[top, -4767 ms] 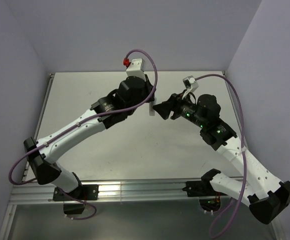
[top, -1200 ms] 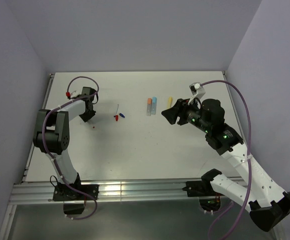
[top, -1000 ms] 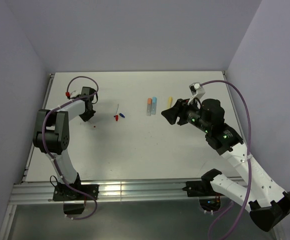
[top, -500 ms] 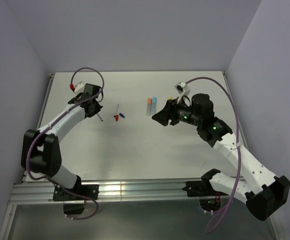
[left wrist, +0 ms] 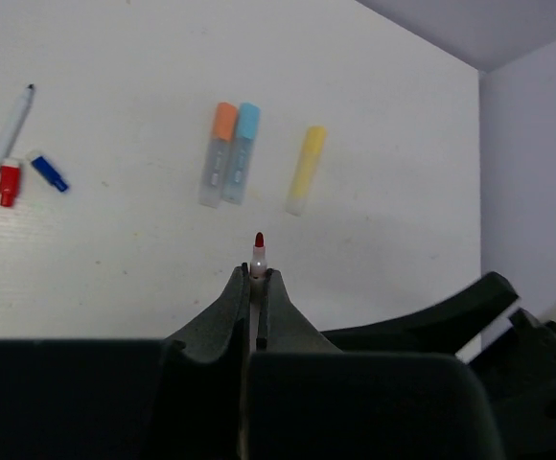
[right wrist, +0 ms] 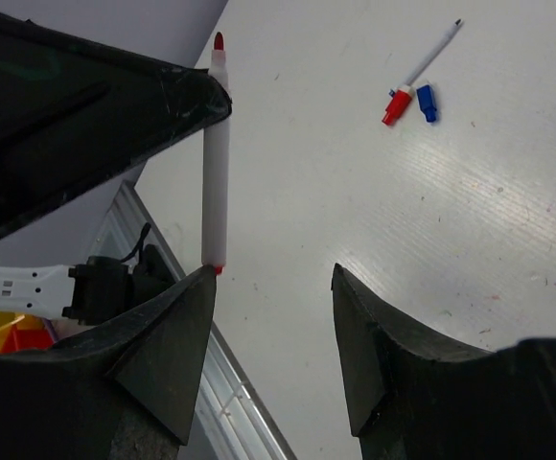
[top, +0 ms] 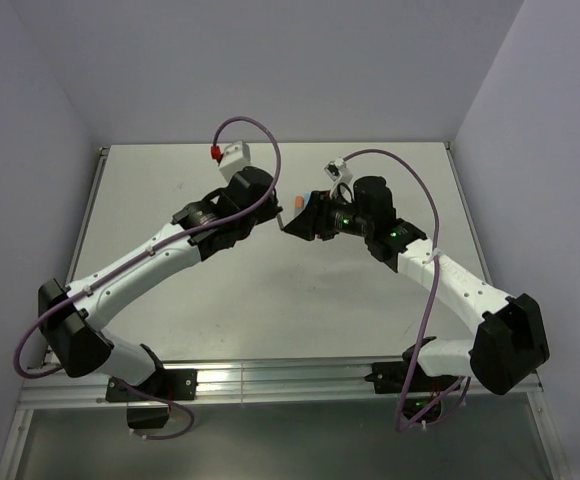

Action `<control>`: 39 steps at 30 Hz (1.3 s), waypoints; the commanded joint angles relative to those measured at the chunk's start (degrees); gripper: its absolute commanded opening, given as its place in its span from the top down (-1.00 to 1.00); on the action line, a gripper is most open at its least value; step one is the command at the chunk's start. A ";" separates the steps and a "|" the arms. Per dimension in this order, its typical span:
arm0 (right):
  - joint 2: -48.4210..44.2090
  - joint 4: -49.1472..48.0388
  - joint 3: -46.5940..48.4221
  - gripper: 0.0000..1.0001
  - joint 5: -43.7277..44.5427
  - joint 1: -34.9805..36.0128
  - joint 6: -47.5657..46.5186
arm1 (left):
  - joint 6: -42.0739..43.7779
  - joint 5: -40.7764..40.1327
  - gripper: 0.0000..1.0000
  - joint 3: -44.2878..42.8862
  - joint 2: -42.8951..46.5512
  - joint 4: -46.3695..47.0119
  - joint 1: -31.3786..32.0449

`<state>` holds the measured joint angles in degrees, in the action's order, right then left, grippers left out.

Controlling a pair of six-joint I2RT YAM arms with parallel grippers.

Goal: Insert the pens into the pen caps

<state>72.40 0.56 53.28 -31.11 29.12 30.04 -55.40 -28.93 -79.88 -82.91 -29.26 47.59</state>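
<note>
My left gripper point(left wrist: 257, 278) is shut on a thin white pen with a red tip point(left wrist: 258, 241), held above the table. In the right wrist view this pen point(right wrist: 215, 153) stands upright. Its lower end is by the left fingertip point(right wrist: 199, 280) of my open, empty right gripper point(right wrist: 273, 278). In the top view the two grippers, left point(top: 273, 208) and right point(top: 292, 228), meet at mid-table. On the table lie a second thin pen point(left wrist: 11, 120), a red cap point(left wrist: 8, 182) and a dark blue cap point(left wrist: 48, 172). They also show in the right wrist view: thin pen point(right wrist: 429, 53), red cap point(right wrist: 396, 105), dark blue cap point(right wrist: 426, 102).
Three stubby pale pens lie side by side further back: orange-ended point(left wrist: 219, 153), light blue-ended point(left wrist: 240, 153) and yellow point(left wrist: 305, 171). The orange-ended pen point(top: 299, 201) peeks out between the arms in the top view. Purple walls close in the table at the back and sides.
My left arm has swung from the far left of the table to the middle, carrying the thin pen. My right gripper has moved left to meet it.
</note>
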 commanded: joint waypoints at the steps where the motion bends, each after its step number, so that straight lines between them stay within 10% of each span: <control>1: -0.77 -5.57 3.06 -0.19 -0.44 0.50 1.07 | -0.85 -4.38 0.99 -5.46 -2.34 -0.28 3.37; 20: -2.26 -4.51 3.59 0.20 3.95 0.41 1.69 | -0.94 -4.47 0.99 -10.39 -6.38 0.87 8.66; 27: -2.70 -2.58 3.59 1.00 5.36 0.32 0.81 | -0.59 -4.91 0.98 -9.07 -5.86 2.97 9.36; 34: -4.64 -1.00 2.80 1.00 6.86 0.23 -0.86 | 1.95 -9.21 -0.03 -8.45 -2.52 3.86 9.27; 39: -5.43 -1.00 2.27 1.00 7.12 0.32 -1.48 | 1.79 -12.64 -0.21 -8.37 1.08 1.14 6.91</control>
<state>69.06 0.27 54.13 -25.08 29.12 30.11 -54.11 -37.65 -87.66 -86.13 -27.83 55.96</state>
